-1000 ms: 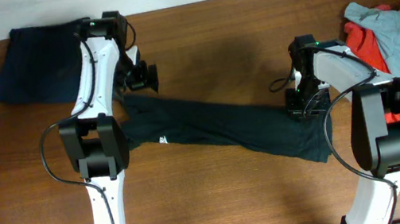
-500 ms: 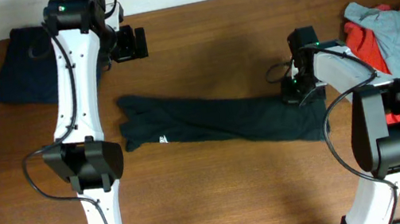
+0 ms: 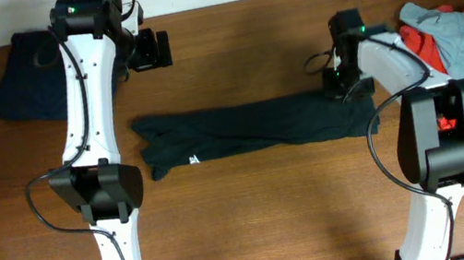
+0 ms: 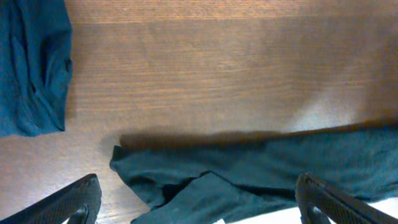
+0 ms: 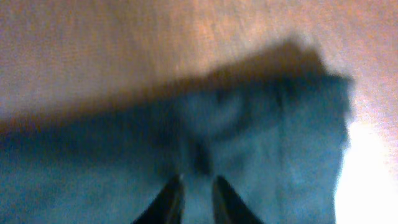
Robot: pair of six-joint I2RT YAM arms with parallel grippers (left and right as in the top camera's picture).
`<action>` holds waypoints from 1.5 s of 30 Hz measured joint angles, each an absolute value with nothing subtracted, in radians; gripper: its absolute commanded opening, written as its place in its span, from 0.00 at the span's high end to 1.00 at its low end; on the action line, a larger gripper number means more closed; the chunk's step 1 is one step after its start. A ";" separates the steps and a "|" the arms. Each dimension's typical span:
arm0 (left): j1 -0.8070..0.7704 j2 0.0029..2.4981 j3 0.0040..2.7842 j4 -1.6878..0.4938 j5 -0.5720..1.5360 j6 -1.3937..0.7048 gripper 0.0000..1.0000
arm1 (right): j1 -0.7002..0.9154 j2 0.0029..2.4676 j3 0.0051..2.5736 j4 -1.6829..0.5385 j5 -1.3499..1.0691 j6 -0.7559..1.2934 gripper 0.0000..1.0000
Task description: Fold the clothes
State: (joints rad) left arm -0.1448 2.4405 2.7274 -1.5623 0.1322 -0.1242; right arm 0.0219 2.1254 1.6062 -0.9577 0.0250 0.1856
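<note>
Far left: a navy cloth garment, folded into a flat rectangle, lies at the far corner of the brown wooden table.
Left gripper: the left gripper hangs over bare wood just beside that garment, its jaws spread wide with nothing between them, well apart from the shirt.
Task's thing: a black short-sleeved T-shirt of soft cloth lies as a long narrow band across the middle of the table, with a small white mark near its left end.
Right gripper: the right gripper sits on the band's upper right corner. Its fingers stand close together, and I cannot tell whether they pinch cloth or have let it go.
Far right: a heap of red and pale grey-blue garments, unfolded, crowds the table's right edge.
Risk: if cloth is caught between the right fingers, lifting away would likely drag the corner and skew the band. The rumpled left end could lock a crease into any fold made over it.
Views: the left wrist view shows the shirt's left end lying in loose, overlapping flaps, which the overhead flattens out. The overhead alone shows the whole band. The right wrist view is blurred.
</note>
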 measured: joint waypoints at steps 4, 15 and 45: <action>-0.145 2.440 2.718 -1.613 0.148 -0.125 0.08 | 0.022 2.125 1.744 -1.111 0.020 0.183 0.66; -0.283 2.441 2.487 -1.462 0.169 -0.147 0.87 | 0.022 2.125 1.801 -1.227 0.006 0.183 0.62; -0.546 2.444 2.072 -1.396 0.141 -0.207 0.99 | 0.022 2.125 1.801 -1.238 0.012 0.171 0.67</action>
State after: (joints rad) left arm -0.5457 2.4443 2.0720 -1.3960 0.1406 -0.2073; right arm 0.0216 2.1246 1.8008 -1.2377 0.0116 0.1707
